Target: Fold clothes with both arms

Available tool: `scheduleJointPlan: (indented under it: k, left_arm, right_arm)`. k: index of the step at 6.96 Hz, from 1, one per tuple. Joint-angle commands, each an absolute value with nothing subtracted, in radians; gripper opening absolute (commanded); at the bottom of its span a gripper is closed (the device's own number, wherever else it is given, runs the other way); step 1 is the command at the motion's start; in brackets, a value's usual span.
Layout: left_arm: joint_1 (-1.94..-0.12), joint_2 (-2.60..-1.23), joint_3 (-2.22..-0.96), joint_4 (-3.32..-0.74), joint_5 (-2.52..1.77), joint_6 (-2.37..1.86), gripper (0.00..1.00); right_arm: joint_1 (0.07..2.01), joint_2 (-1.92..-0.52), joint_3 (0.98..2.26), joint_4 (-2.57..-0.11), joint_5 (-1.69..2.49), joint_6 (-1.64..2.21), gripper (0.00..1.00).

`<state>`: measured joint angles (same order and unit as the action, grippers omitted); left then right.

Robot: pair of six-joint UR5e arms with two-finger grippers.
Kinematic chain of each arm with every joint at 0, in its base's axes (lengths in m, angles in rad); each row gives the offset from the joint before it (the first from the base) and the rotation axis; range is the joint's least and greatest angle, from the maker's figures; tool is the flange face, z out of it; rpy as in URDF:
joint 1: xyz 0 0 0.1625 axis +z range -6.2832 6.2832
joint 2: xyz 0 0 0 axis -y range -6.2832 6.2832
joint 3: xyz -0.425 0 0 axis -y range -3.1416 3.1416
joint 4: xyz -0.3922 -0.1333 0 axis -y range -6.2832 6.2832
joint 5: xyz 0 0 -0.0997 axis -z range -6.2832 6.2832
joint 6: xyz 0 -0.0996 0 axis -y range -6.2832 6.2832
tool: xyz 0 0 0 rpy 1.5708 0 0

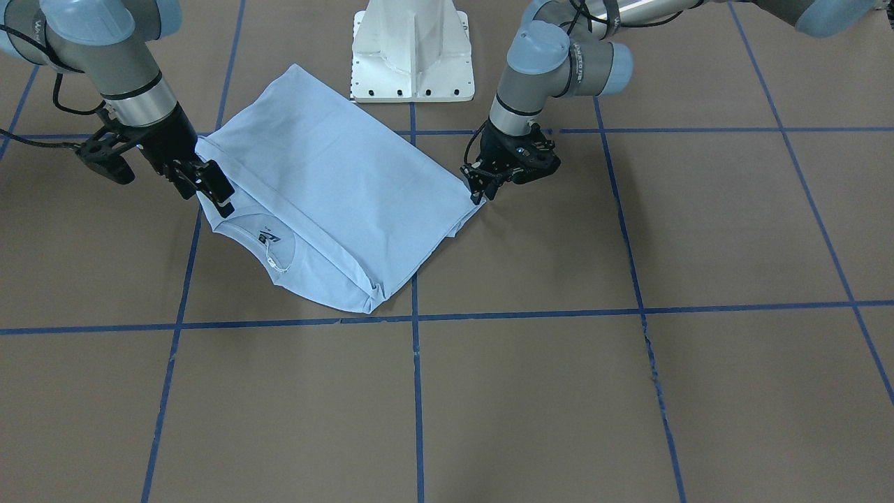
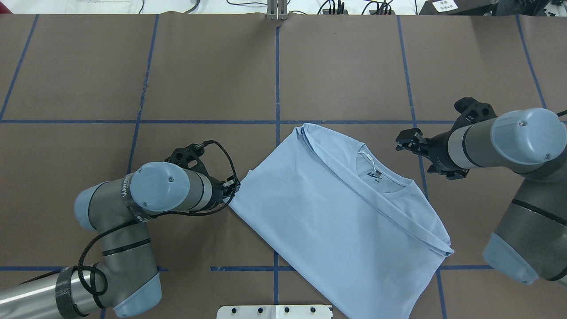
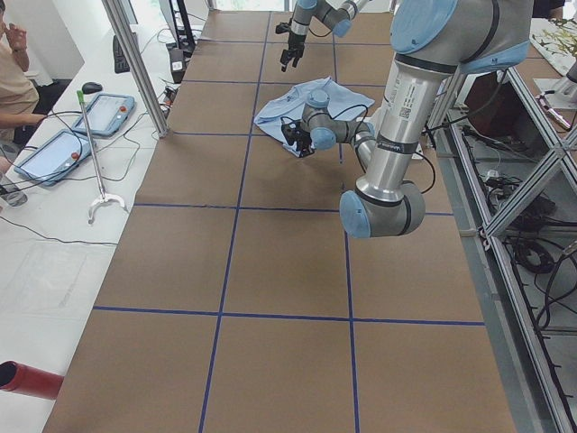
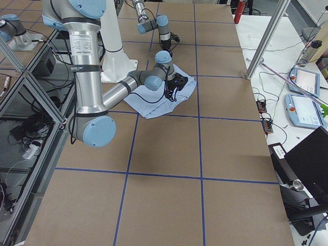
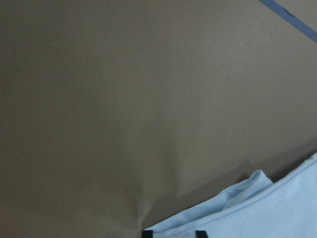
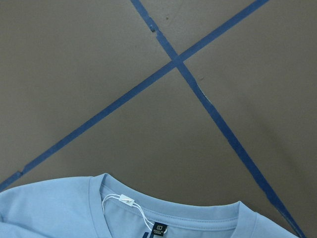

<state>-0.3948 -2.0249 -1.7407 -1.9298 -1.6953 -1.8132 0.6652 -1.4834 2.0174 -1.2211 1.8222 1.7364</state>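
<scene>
The light blue T-shirt lies folded flat on the brown table, also in the overhead view. Its collar with the white neck tag faces up and shows in the right wrist view. My left gripper sits low at the shirt's corner. In the left wrist view its fingertips stand apart with the cloth's edge between them. My right gripper is open and empty, hovering by the shoulder next to the collar.
The white pedestal base stands just behind the shirt. Blue tape lines divide the brown table into squares. A side desk with tablets and a person lies beyond the far table edge.
</scene>
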Motion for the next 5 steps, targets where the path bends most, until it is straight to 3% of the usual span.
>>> scheduleJointPlan:
  k: [1, 5]
  left_arm:
    - [-0.394, -2.029, -1.726, -1.93, -1.695, -1.812, 0.39]
    - [-0.387, -2.037, -1.712, -1.93, -1.695, -1.812, 0.37]
  right_arm:
    - [0.666, -1.483, 2.014, -1.221, 1.822, 1.736, 1.0]
    - [0.664, -1.482, 2.011, -1.221, 1.822, 1.74, 1.0]
